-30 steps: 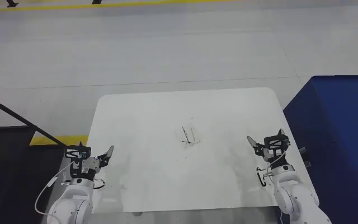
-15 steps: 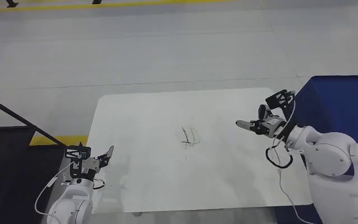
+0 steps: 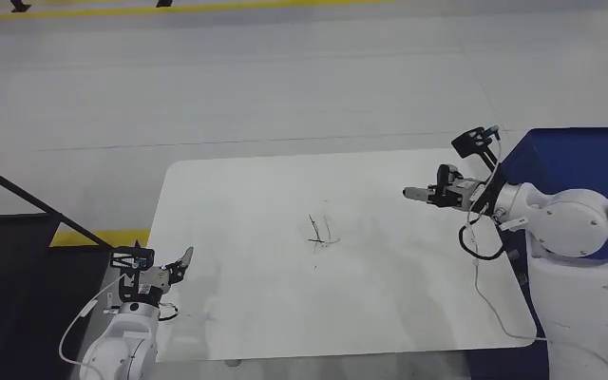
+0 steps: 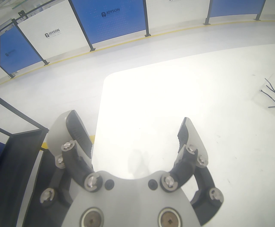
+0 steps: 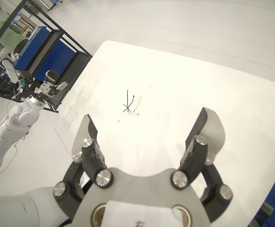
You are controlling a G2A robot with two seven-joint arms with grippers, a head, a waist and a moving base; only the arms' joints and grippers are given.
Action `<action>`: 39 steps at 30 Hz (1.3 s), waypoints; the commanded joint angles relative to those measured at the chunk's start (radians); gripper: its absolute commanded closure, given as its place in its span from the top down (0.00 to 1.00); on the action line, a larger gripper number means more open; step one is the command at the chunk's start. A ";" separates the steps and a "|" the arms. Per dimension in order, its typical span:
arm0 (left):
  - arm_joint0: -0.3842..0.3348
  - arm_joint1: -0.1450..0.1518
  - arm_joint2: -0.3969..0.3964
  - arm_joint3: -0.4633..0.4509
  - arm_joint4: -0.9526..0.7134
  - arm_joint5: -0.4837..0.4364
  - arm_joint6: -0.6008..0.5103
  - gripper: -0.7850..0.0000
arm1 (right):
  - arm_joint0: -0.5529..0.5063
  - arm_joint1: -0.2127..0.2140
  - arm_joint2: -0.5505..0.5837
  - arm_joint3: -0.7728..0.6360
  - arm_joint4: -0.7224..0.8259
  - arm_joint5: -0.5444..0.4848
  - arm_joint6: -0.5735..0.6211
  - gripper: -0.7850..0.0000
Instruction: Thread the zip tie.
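Swings in from the right edge of the table with the right gripper wide open and empty, zip ties lying well ahead of it, left gripper unmoved, also open and empty, probably lining up a grasp

We find here a large robot test hall or laboratory. Around the white table there is a wide, smooth grey floor with a yellow line painted on it. Beyond the far side of the table stand blue and white partition panels on black posts, and a blue cabinet stands just beside the table.
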 commanded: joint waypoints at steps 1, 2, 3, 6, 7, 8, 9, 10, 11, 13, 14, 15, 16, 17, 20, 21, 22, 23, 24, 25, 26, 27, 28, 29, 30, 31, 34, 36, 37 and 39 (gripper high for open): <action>0.000 0.000 0.000 0.000 0.000 0.000 0.000 1.00 | 0.093 -0.003 -0.086 0.081 0.259 0.019 0.113 1.00; 0.000 0.000 0.000 0.000 0.000 0.000 0.000 1.00 | 0.157 -0.006 -0.132 0.132 0.323 0.032 0.160 1.00; 0.000 0.000 0.000 0.000 0.000 0.000 0.000 1.00 | 0.226 -0.012 -0.183 0.188 0.383 0.032 0.201 1.00; 0.000 0.000 0.000 0.000 0.000 0.000 0.000 1.00 | 0.424 -0.038 -0.376 0.420 0.517 0.057 0.274 1.00; 0.000 0.000 0.000 0.000 0.000 0.000 0.000 1.00 | 0.493 -0.050 -0.453 0.500 0.542 0.048 0.274 1.00; 0.000 0.000 0.000 0.000 0.000 0.000 0.000 1.00 | 0.555 -0.063 -0.516 0.596 0.584 0.048 0.274 1.00; 0.000 0.000 0.000 0.000 0.000 0.000 0.000 1.00 | 0.610 -0.079 -0.579 0.678 0.624 0.046 0.274 1.00; 0.000 0.000 0.000 0.000 0.000 0.000 0.000 1.00 | 0.657 -0.095 -0.637 0.749 0.656 0.048 0.274 1.00; 0.000 0.000 0.000 0.000 0.000 0.000 0.000 1.00 | 0.695 -0.111 -0.689 0.811 0.691 0.050 0.274 1.00; 0.000 0.000 0.000 0.000 0.000 0.000 0.000 1.00 | 0.752 -0.140 -0.776 0.920 0.756 0.058 0.274 1.00; 0.000 0.000 0.000 0.000 0.000 0.000 0.000 1.00 | 0.777 -0.152 -0.811 0.965 0.768 0.051 0.274 1.00; 0.000 0.000 0.000 0.000 0.000 0.000 0.000 1.00 | 0.789 -0.158 -0.832 0.991 0.777 0.045 0.274 1.00; 0.000 0.000 0.000 0.000 0.000 0.000 0.000 1.00 | 0.789 -0.158 -0.832 0.991 0.777 0.045 0.274 1.00; 0.000 0.000 0.000 0.000 0.000 0.000 0.000 1.00 | 0.789 -0.158 -0.832 0.991 0.777 0.045 0.274 1.00; 0.000 0.000 0.000 0.000 0.000 0.000 0.000 1.00 | 0.789 -0.158 -0.832 0.991 0.777 0.045 0.274 1.00; 0.000 0.000 0.000 0.000 0.000 0.000 0.000 1.00 | 0.789 -0.158 -0.832 0.991 0.777 0.045 0.274 1.00; 0.000 0.000 0.000 0.000 0.000 0.000 0.000 1.00 | 0.789 -0.158 -0.832 0.991 0.777 0.045 0.274 1.00; 0.000 0.000 0.000 0.000 0.000 0.000 0.000 1.00 | 0.789 -0.158 -0.832 0.991 0.777 0.045 0.274 1.00; 0.000 0.000 0.000 0.000 0.000 0.000 0.000 1.00 | 0.789 -0.158 -0.832 0.991 0.777 0.045 0.274 1.00; 0.000 0.000 0.000 0.000 0.000 0.000 0.000 1.00 | 0.784 -0.158 -0.837 0.985 0.768 0.042 0.274 1.00; 0.000 0.000 0.000 0.000 0.000 0.000 0.000 1.00 | 0.761 -0.162 -0.853 0.957 0.778 0.030 0.274 1.00; 0.000 0.000 0.000 0.000 0.000 0.000 0.000 1.00 | 0.767 -0.164 -0.875 0.954 0.717 0.035 0.255 1.00; 0.000 0.000 0.000 0.000 0.000 0.000 0.000 1.00 | 0.765 -0.172 -0.892 0.953 0.715 0.056 0.244 1.00; 0.000 0.000 0.000 0.000 0.000 0.000 0.000 1.00 | 0.773 -0.182 -0.913 0.963 0.705 0.085 0.233 1.00; 0.000 0.000 0.000 0.000 0.000 0.000 0.000 1.00 | 0.782 -0.195 -0.939 0.969 0.699 0.107 0.231 1.00; 0.000 0.000 0.000 0.000 0.000 0.000 0.000 1.00 | 0.792 -0.210 -0.965 0.975 0.701 0.120 0.230 1.00; 0.000 0.000 0.000 0.000 0.000 0.000 0.000 1.00 | 0.820 -0.262 -1.046 1.036 0.705 0.155 0.242 1.00; 0.000 0.000 0.000 0.000 0.000 0.000 0.000 1.00 | 0.840 -0.299 -1.094 1.083 0.703 0.135 0.259 1.00; 0.000 0.000 0.000 0.000 0.000 0.000 0.000 1.00 | 0.849 -0.316 -1.115 1.114 0.700 0.121 0.270 0.99; 0.000 0.000 0.000 0.000 0.000 0.000 0.000 1.00 | 0.868 -0.348 -1.163 1.178 0.655 0.114 0.267 0.97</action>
